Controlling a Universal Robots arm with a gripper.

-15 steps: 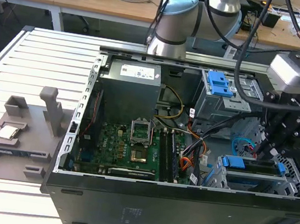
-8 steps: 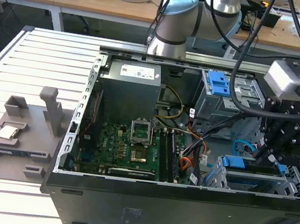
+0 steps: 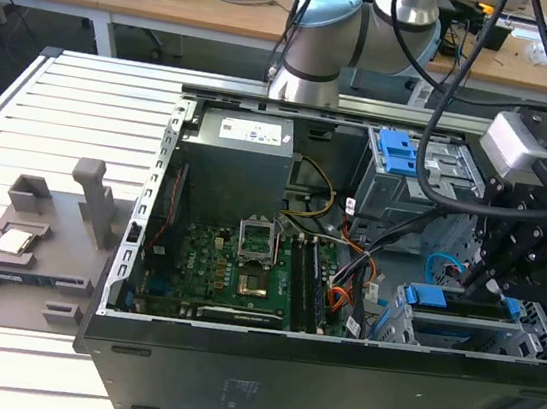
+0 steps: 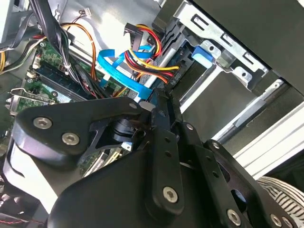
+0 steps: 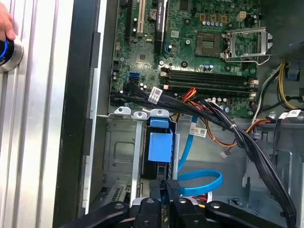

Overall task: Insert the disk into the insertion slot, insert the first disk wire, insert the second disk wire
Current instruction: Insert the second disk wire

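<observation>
The open computer case [image 3: 280, 387] lies on its side on a slatted metal table [image 3: 21, 131], with the motherboard [image 3: 235, 270] facing up. The insertion slot [image 3: 468, 336] is the drive cage in the case corner at the exterior view's lower right. The disk [image 3: 433, 297] sits inside this cage, and the blue carrier end faces the motherboard. In the first wrist view, the disk [image 5: 159, 145] lies between the perforated cage walls of the insertion slot [image 5: 121, 152]. The gripper [image 3: 490, 284] hangs over the far end of the disk. In both wrist views the gripper [image 5: 167, 186] [image 4: 154, 102] has its jaws drawn almost together on the end of the blue data cable [image 5: 202, 183] [image 4: 116, 71], which loops beside the cage. The plug itself is hidden between the pads. A black power plug [image 4: 133, 35] on red and yellow wires hangs free near the cage. A hand [image 5: 4, 21] rests at the table edge.
</observation>
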